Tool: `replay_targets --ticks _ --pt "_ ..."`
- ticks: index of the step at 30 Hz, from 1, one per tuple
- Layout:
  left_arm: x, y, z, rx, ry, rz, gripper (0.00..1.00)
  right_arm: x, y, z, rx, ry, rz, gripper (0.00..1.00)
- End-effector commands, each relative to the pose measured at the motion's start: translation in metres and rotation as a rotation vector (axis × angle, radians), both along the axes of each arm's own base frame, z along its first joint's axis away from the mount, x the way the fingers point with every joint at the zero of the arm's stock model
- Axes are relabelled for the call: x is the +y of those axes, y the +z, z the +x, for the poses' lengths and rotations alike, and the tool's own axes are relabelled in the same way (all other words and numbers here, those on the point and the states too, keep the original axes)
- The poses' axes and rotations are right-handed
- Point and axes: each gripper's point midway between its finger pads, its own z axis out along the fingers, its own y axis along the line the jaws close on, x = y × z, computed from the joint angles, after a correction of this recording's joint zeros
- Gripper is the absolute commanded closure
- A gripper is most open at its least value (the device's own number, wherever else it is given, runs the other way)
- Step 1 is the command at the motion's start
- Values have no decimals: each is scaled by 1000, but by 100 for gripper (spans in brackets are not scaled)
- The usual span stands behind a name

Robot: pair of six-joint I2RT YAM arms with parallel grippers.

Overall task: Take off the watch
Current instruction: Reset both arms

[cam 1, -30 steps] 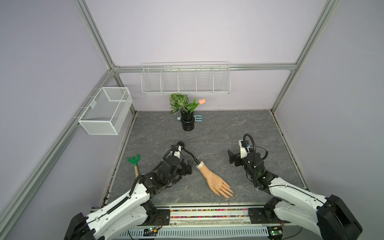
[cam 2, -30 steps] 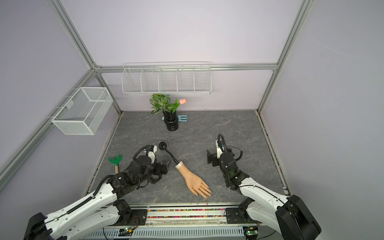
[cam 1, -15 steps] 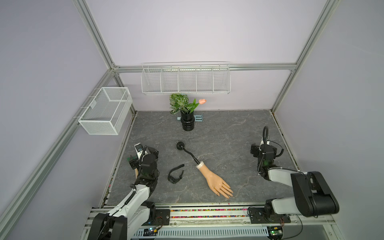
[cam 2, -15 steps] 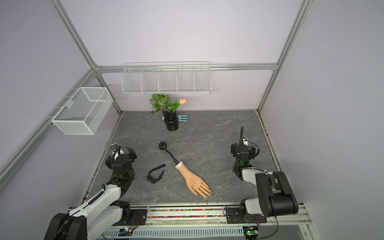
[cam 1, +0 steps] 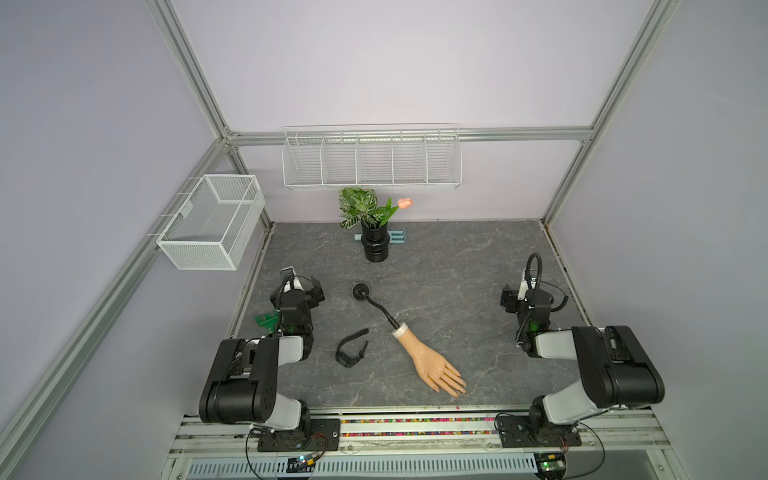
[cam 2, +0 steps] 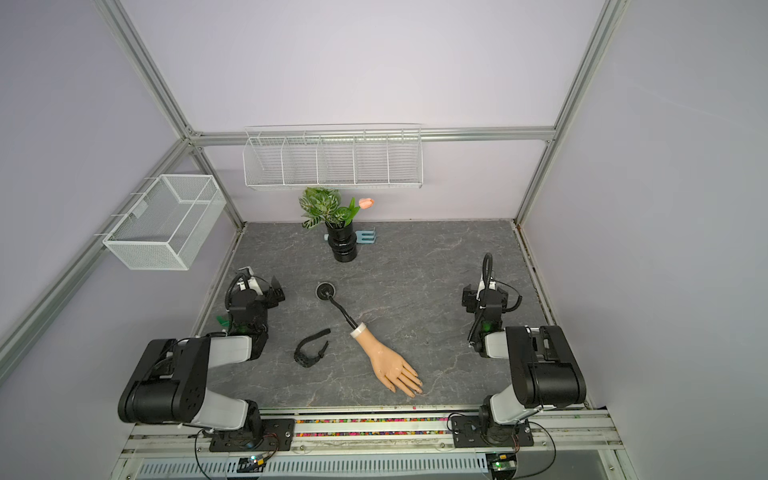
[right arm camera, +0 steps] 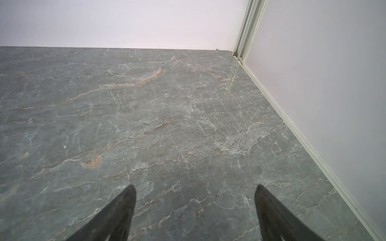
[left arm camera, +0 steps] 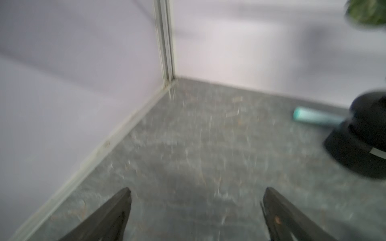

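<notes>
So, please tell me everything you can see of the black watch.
The watch is small and all black, with a thin strap. It is off the mannequin hand and lies open, its strap ends apart, on the grey table, beside the wrist but apart from it. Only the table touches it. Its face is too small to read.
</notes>
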Motion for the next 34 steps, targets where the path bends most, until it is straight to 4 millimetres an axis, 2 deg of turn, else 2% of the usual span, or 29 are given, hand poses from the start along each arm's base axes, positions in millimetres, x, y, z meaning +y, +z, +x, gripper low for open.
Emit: replay_targets --ticks 1,4,7,10,34 --pt "-7 15 13 -76 -64 5 1 2 9 2 -34 11 11 11" --pt "-3 13 12 -10 -32 -15 1 2 10 3 -37 10 11 11" --pt "-6 17 13 -68 -59 5 1 2 9 3 -37 12 12 11" --pt "-5 15 12 -18 -46 -11 1 2 9 2 -35 12 10 11" --pt "-5 15 13 -26 -47 -9 1 5 9 3 -35 16 0 11"
